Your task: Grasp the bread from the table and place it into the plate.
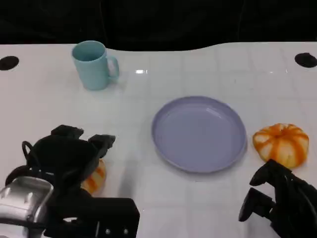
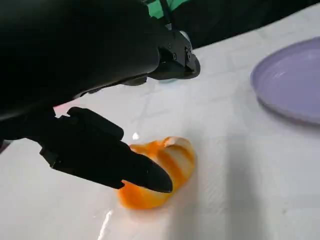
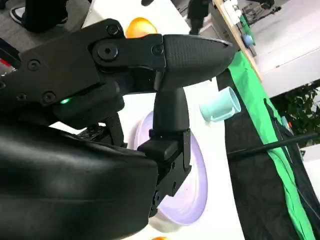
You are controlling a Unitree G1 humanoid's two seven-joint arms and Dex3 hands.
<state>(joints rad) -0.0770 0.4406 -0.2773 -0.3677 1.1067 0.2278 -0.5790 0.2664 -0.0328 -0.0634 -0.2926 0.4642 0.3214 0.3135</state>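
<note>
My left hand [image 1: 69, 156] hovers, fingers [image 2: 150, 176] spread and empty, directly over the orange-striped glossy bread roll [image 2: 160, 170] on the white table [image 1: 148, 208], with the lavender plate [image 1: 199, 134] to its right.

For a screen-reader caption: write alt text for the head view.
A lavender plate lies empty mid-table, with an orange-striped bread right of it and a second one at lower left, partly hidden under the left hand, which hovers over it with fingers spread. The right hand sits low, just before the right bread; a light blue mug stands at the back left.
</note>
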